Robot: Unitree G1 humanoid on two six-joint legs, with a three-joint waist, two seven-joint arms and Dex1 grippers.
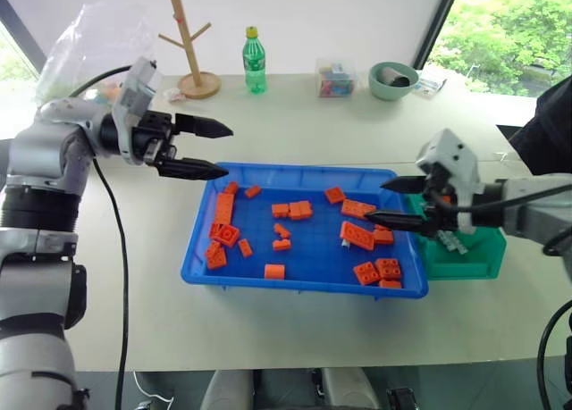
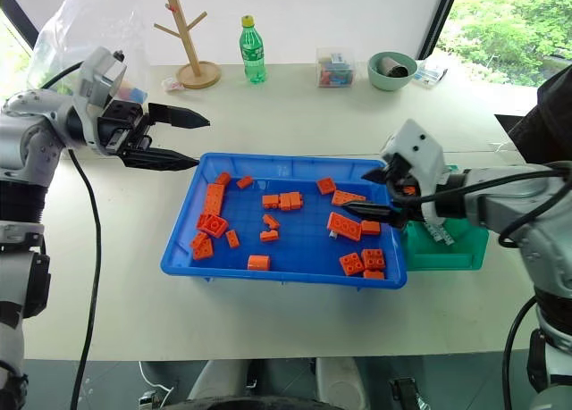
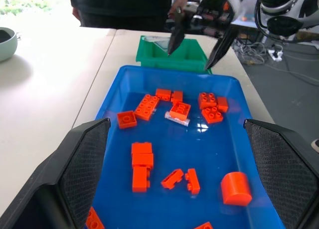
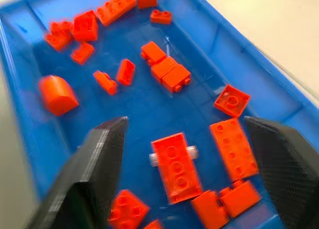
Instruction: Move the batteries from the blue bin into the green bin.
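While its jaws stand wide apart and hold nothing, the right gripper [image 1: 387,201] hangs over the 3 o'clock end of the blue bin [image 1: 201,265], fingers pointing inward toward 9 o'clock. Directly ahead of those fingers, seen from the right wrist, lies a long orange brick [image 4: 176,166], and a silver battery [image 4: 191,150] pokes out on both sides from beneath it. That is the one battery I can make out in the tray; others may hide under the scattered bricks [image 1: 295,210], but I cannot tell.

Just behind the right gripper, at 3 o'clock of the tray and touching its end wall, sits the green bin [image 1: 483,260], with a few pale cylinders [image 1: 451,242] already lying inside. So I judge the job well along, and the step in hand is the reach for the next battery.

Next, the fingers must drop at either side of the exposed battery ends, or nudge the brick off first, since it covers the middle and a straight pinch would catch the brick instead.

Over the tray's 10 o'clock corner, the left gripper [image 1: 207,147] hovers above the table [image 1: 295,338], jaws spread and empty, well clear of the work.
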